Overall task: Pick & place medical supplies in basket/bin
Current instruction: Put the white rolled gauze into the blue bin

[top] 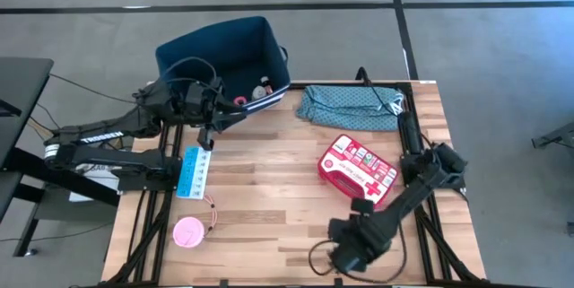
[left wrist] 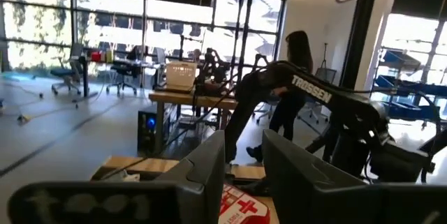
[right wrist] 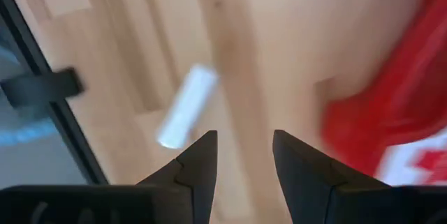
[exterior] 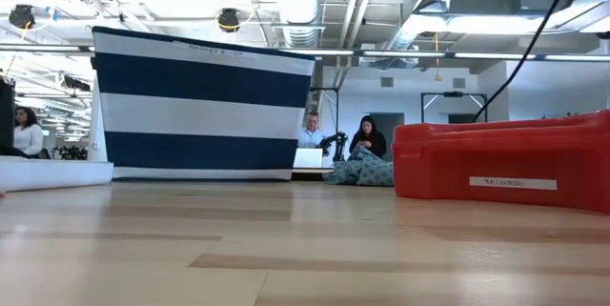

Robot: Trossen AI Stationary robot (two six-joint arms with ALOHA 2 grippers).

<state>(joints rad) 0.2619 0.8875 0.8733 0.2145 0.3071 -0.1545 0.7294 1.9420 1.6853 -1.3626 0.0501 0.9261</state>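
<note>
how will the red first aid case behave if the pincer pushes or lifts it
The red first aid case shows moulded ridged walls in the low view, so probably stiff. It lies flat and wide on the table, so a push likely slides it. Much wider than the right pincer; an edge grip seems needed.

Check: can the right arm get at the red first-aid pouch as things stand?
Probably yes. The right gripper is part open, just near of the red first-aid pouch, with only bare table between them. The teal cloth lies beyond the pouch.

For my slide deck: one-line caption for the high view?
Left pincer beside the navy bin; red first-aid pouch, blue box, pink tub on the table.
</note>
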